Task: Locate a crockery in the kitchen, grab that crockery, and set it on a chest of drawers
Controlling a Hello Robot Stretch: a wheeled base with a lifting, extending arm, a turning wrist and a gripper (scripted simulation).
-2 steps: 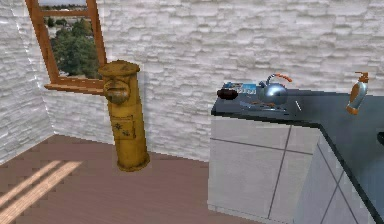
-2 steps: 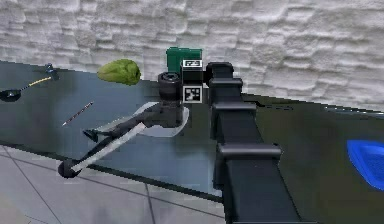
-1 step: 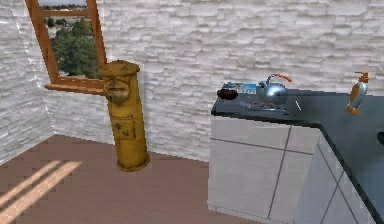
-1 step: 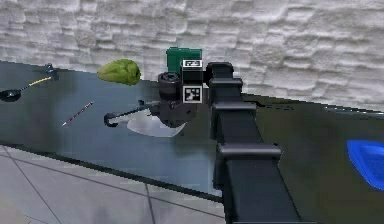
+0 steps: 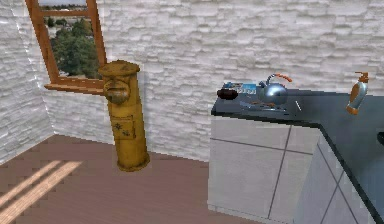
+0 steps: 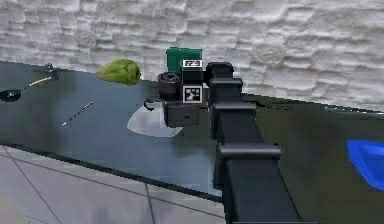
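A kitchen with pale stone walls [image 5: 180, 50] is recorded, and a dark-topped counter [image 6: 90, 150] runs across the arm side view. On that counter lies a pale, flat, roundish piece [image 6: 143, 122], judged to be a plate and so the crockery sought. It is near a thin utensil [image 6: 78, 112] and a green leafy lump [image 6: 120, 72]. The gripper [image 6: 160, 103] is seen at the plate's edge. Whether it is over the plate or touching it cannot be established, nor can it be told whether anything is held. The plate is judged stiff, fairly light, glazed and therefore slippery, and liable to chip or break if dropped or knocked against the counter. As it lies flat, hold is best taken at the rim, with one finger worked beneath the edge, and a level carry is advised.
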